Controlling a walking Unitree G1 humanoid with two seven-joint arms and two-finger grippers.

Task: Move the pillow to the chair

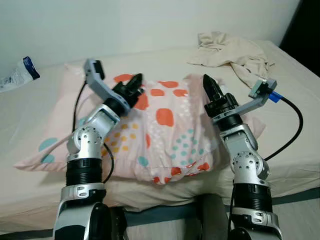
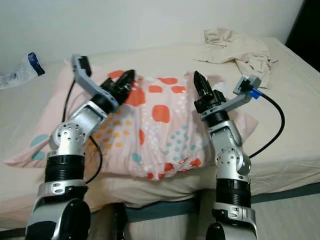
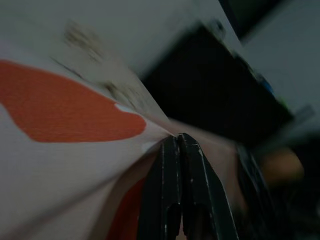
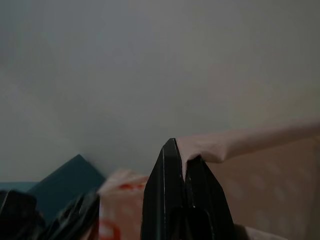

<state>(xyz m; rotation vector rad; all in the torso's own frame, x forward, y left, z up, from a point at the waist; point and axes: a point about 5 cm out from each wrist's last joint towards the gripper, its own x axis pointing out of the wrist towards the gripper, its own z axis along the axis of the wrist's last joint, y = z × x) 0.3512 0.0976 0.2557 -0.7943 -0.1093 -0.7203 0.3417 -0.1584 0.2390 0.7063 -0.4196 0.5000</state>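
A pale pink pillow (image 1: 167, 132) with orange, teal and yellow spots is bunched up between my two arms, lifted a little off the bed near its front edge. My left gripper (image 1: 136, 83) is shut on the pillow's fabric at its upper left side; the left wrist view shows the cloth (image 3: 75, 150) pinched between the fingers. My right gripper (image 1: 207, 82) is shut on the pillow's upper right edge, with a fold of pink fabric (image 4: 235, 145) caught at the fingertips. No chair can be made out.
The beige bed (image 1: 30, 115) spreads across the view, its front edge close to my body. The pink spotted pillow (image 1: 47, 145) lies flat at the left. A crumpled beige cloth (image 1: 232, 52) lies at the back right. A plastic packet (image 1: 17, 72) rests far left.
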